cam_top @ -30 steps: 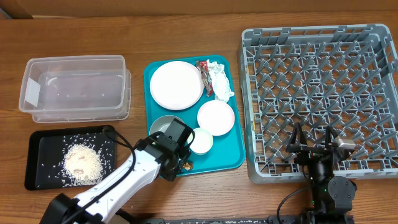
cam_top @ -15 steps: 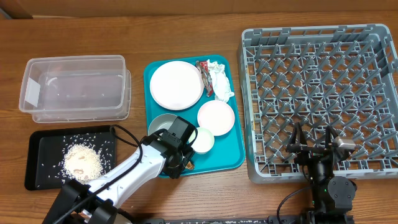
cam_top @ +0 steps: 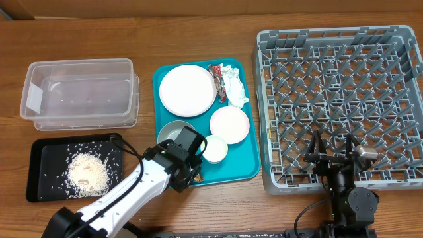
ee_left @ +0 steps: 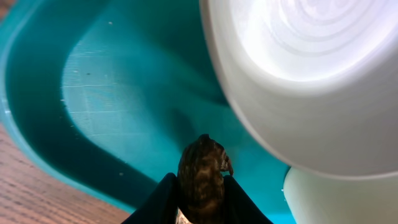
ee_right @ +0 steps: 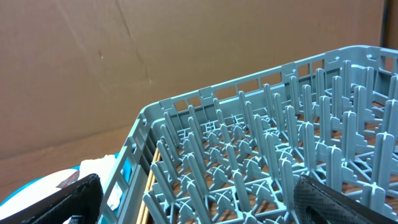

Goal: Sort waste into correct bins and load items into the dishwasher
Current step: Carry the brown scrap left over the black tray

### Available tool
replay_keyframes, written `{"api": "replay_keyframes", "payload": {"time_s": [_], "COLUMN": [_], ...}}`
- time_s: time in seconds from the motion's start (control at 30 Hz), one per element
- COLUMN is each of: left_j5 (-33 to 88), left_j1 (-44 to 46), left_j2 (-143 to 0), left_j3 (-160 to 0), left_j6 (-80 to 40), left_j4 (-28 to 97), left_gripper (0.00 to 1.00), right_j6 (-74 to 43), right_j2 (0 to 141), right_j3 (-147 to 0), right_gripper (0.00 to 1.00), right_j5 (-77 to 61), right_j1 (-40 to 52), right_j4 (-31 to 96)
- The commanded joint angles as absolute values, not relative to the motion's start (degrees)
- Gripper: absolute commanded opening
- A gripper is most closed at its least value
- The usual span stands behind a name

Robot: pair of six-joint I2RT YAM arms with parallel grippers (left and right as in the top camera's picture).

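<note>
The left gripper (ee_left: 200, 198) is closed on the small brown food scrap (ee_left: 202, 174), pinched between both fingertips. The scrap sits over the near part of the teal tray (ee_left: 93, 93), beside the small white cup (cam_top: 214, 149) and the greyish-white bowl (cam_top: 172, 133). The right gripper (cam_top: 332, 147) is spread wide and empty at the near edge of the grey dish rack (cam_top: 261, 99).

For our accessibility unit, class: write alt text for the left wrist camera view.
The left gripper pinches a small brown food scrap between its fingers, over the corner of a teal tray. A white round dish fills the upper right; wooden table shows at lower left.
</note>
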State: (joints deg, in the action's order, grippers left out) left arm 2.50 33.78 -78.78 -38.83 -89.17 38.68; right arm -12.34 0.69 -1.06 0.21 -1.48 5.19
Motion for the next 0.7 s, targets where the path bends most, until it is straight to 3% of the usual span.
{"api": "replay_keyframes", "payload": {"time_s": [0.0,0.37,0.67], "left_j5": [0.97,0.25,-12.36], "left_j1": [34.15,34.09,28.91], "left_j2": [-77.12,-68.20,-58.87], "left_j3": [-38.41,-40.75,-45.47], "left_j6": [-87.57,-86.74,-86.06], "left_j4": [39.44,46.22,57.12], "left_gripper": [0.22,0.21,0.25], "right_j6": [-12.14,-12.14,-12.14], "right_j2": [0.19,0.19,0.19], "right_j3": [-0.45,-0.45,-0.45], "right_gripper": [1.00,1.00,1.00], "right_j5": [-0.12,-0.12,-0.12], "right_j1": [-1.67,-1.67,-1.67], "right_j4": [4.82,4.82,4.82]}}
